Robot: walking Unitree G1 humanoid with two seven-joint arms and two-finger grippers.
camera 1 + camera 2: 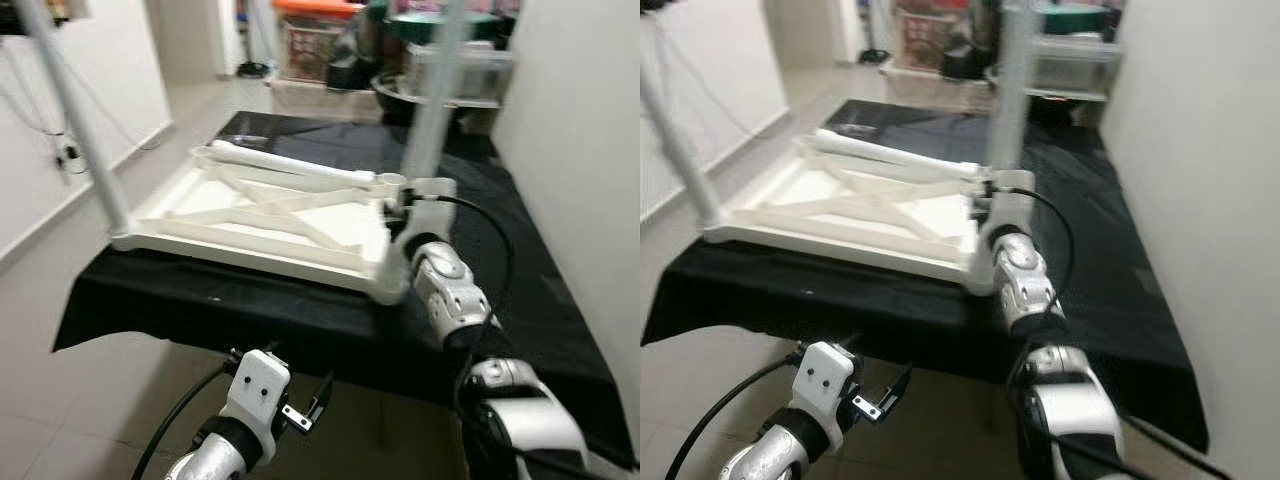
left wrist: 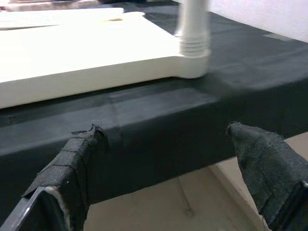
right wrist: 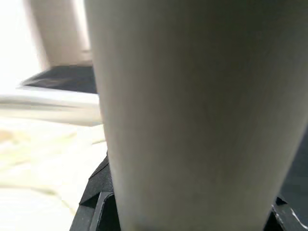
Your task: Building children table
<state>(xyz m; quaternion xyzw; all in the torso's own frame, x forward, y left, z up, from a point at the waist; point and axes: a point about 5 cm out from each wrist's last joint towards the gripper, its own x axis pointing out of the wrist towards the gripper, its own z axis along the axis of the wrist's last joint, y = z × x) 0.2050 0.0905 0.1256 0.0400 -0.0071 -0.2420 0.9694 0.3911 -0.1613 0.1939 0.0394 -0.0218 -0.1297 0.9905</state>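
the white tabletop [image 1: 270, 215] of the children's table lies upside down on the black-covered table [image 1: 530, 290], ribs facing up. one leg [image 1: 75, 120] stands at its near left corner, leaning a little, and a loose leg [image 1: 290, 165] lies flat along the far edge.

the piece that matters now is the upright leg [image 1: 432, 90] at the right near corner. it stands close to vertical, its long axis running straight up out of the corner socket [image 1: 392, 183]. the right pincer [image 1: 412, 200] is reaching in at its base from the near side, and in the right wrist view the leg [image 3: 192, 110] sits close in front of the lens between the black fingers [image 3: 96, 202], which look to be clamped round it, though blur keeps me from seeing the contact itself.

the left pincer [image 1: 305, 408] hangs low in front of the table's near edge, fingers [image 2: 72, 163] apart and holding nothing. it is well apart from the upright leg and looks across the black edge toward that leg's threaded base [image 2: 195, 48].

so the right arm is clearly the nearer one. my guess is the next move is a twist about that vertical axis to seat the leg, so the wrist must stay square to it or the leg may cross-thread or tip.
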